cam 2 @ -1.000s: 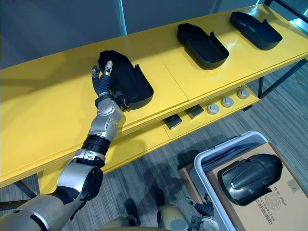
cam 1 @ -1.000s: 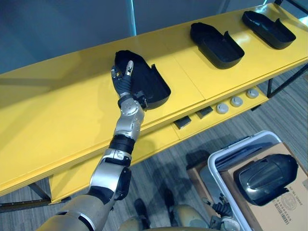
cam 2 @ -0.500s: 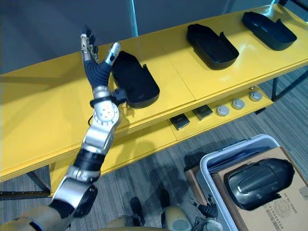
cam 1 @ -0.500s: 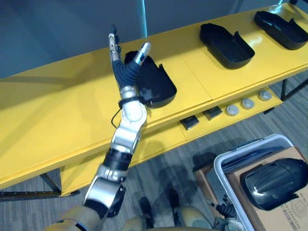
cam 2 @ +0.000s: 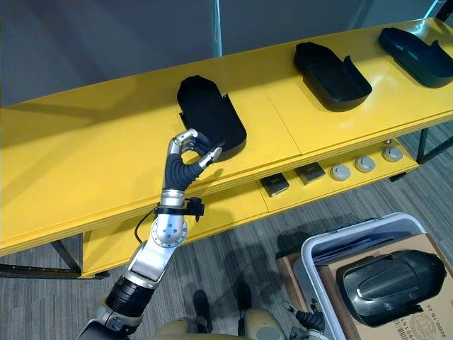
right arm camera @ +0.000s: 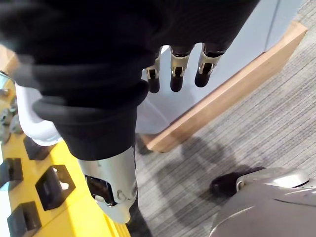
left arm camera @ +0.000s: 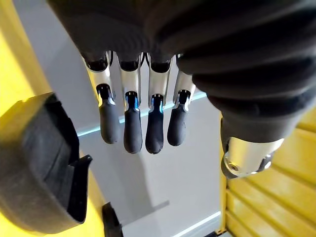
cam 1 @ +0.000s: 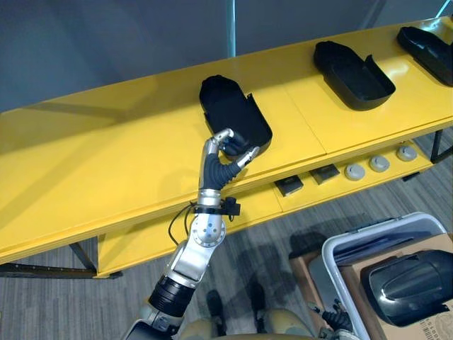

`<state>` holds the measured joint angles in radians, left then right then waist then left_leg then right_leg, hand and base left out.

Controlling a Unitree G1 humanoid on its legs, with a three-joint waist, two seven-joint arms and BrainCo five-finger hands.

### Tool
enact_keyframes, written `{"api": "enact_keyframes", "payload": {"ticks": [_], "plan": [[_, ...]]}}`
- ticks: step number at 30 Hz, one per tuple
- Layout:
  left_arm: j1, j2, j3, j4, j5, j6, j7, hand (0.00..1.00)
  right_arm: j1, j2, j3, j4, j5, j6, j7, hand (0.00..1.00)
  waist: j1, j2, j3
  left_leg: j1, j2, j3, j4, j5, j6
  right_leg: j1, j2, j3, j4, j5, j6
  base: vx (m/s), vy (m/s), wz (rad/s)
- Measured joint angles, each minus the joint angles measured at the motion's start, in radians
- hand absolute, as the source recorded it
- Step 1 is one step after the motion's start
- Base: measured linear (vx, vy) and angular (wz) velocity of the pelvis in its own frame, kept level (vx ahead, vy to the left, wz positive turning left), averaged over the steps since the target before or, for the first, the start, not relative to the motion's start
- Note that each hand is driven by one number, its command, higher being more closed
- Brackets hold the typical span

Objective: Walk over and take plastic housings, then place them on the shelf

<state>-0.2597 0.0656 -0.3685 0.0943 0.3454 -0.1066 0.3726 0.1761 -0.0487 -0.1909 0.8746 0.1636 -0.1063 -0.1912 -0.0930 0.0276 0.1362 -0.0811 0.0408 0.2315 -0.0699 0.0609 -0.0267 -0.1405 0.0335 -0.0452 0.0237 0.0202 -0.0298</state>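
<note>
Left hand at 6 o'clock of nearest housing on yellow shelf, fingers loose, holding nothing. Right hand low, fingers relaxed.

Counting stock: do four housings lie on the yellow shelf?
No, only three housings lie on the shelf; a fourth rests on the box.

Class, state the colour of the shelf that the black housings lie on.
Yellow; the shelf shows best in the left eye view.
</note>
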Motion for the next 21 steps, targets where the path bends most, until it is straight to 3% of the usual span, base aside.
{"api": "enact_keyframes", "payload": {"ticks": [8, 14, 21], "plan": [[-0.137, 0.052, -0.032, 0.229, -0.069, -0.01, -0.028, 1.0, -0.045, 0.0, -0.04, 0.05, -0.009, 0.004, 0.0, 0.0, -0.014, 0.003, 0.001, -0.016, -0.008, 0.011, -0.012, 0.01, 0.003, -0.006, -0.002, 0.022, -0.049, 0.038, 0.009, -0.02, 0.028, -0.07], [-0.243, 0.078, -0.03, 0.314, -0.069, -0.014, -0.018, 1.0, -0.065, 0.0, -0.043, 0.053, -0.01, 0.005, -0.002, 0.0, -0.056, 0.013, 0.005, -0.034, -0.01, 0.018, -0.023, 0.017, 0.003, -0.022, -0.002, 0.028, -0.073, 0.06, 0.008, -0.01, 0.01, -0.04], [-0.302, 0.075, -0.03, 0.348, -0.068, -0.011, 0.021, 1.0, -0.068, 0.001, -0.044, 0.05, -0.009, 0.003, -0.005, 0.0, -0.058, 0.025, 0.011, -0.05, -0.008, 0.022, -0.023, 0.016, 0.003, -0.037, 0.0, 0.032, -0.08, 0.063, 0.007, 0.0, 0.005, -0.02]]}}
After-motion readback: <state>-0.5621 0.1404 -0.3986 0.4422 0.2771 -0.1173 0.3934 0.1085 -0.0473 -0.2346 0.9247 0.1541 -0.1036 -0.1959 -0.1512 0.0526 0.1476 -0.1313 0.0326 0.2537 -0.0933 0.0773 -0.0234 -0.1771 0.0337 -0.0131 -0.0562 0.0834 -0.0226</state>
